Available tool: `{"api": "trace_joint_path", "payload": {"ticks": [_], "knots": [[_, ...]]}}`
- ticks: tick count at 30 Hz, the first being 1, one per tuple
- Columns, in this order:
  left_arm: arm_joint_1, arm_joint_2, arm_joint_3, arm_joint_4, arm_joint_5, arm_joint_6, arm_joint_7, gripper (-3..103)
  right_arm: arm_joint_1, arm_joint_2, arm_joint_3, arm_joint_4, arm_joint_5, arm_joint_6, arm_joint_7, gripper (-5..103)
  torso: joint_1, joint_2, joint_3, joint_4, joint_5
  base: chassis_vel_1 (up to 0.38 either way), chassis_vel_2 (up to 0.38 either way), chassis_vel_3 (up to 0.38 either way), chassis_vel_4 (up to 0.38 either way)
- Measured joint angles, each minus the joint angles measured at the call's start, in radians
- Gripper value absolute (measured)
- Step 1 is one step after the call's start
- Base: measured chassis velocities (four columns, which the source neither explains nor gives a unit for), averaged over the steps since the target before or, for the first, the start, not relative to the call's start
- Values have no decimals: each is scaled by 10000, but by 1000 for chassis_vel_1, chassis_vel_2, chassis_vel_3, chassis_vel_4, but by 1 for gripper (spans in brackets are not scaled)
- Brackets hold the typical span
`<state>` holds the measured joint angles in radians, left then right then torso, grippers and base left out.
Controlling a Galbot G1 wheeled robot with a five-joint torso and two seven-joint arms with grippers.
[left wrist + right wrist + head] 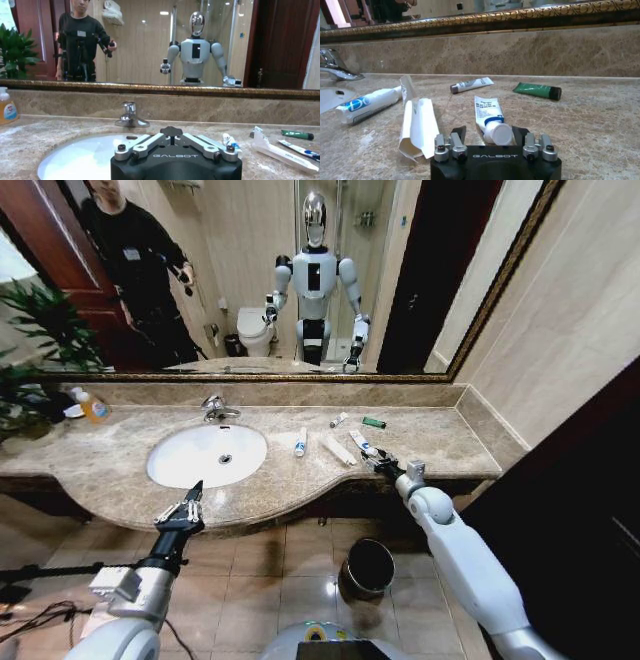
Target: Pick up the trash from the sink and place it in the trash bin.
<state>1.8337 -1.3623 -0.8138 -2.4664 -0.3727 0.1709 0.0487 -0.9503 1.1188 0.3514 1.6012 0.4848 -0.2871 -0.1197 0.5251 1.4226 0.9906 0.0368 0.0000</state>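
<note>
1. Right at your wrist camera, the right gripper [497,137] has its fingers apart with the capped end of a white tube [488,116] between them; the pads do not look pressed in yet, so treat it as not gripped.
2. Close squarely across the cap end, low to the marble countertop [440,442], so the tube does not squirt forward.
3. Mind the opened white carton [418,125] just beside the fingers; keep it out of the grip.
4. Other trash lies on the counter, not in the sink [207,455]: a blue-marked tube [367,105], a small tube [470,84] and the green packet [537,90] farther back.
5. Once held, lift straight up before swinging to the trash bin [366,568] on the floor below the counter edge.
6. Leave the left gripper [181,513], fingers closed, parked at the counter's front edge before the basin.
</note>
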Motion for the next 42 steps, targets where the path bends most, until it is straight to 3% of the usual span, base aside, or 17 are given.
{"api": "trace_joint_path", "payload": {"ticks": [4, 8, 17, 26, 42], "knots": [[0, 0, 0, 0, 0, 0, 0, 0, 39, 21, 0, -90, -2, 27, -1, 61, 0, 0, 0, 0, 0, 0, 0, 0, 0], [0, 0, 0, 0, 0, 1, 0, 0, 61, 30, 16, -203, -9, 52, 0, 48, 0, 0, 0, 0, 0, 0, 0, 0, 0], [0, 0, 0, 0, 0, 1, 0, 0, 93, 88, 80, -353, -28, 144, 12, 48, 0, 0, 0, 0, 1, 0, 0, 0, 0], [0, 0, 0, 0, 0, 0, 0, 0, 71, 117, 102, -325, -26, 217, 194, 26, 0, 0, 0, 0, 0, 0, 0, 0, 0], [0, 0, 0, 0, 0, 0, 0, 0, -223, 117, 350, 317, 151, 219, 502, 25, 0, 0, 0, 0, 1, 0, 0, 0, 0]]}}
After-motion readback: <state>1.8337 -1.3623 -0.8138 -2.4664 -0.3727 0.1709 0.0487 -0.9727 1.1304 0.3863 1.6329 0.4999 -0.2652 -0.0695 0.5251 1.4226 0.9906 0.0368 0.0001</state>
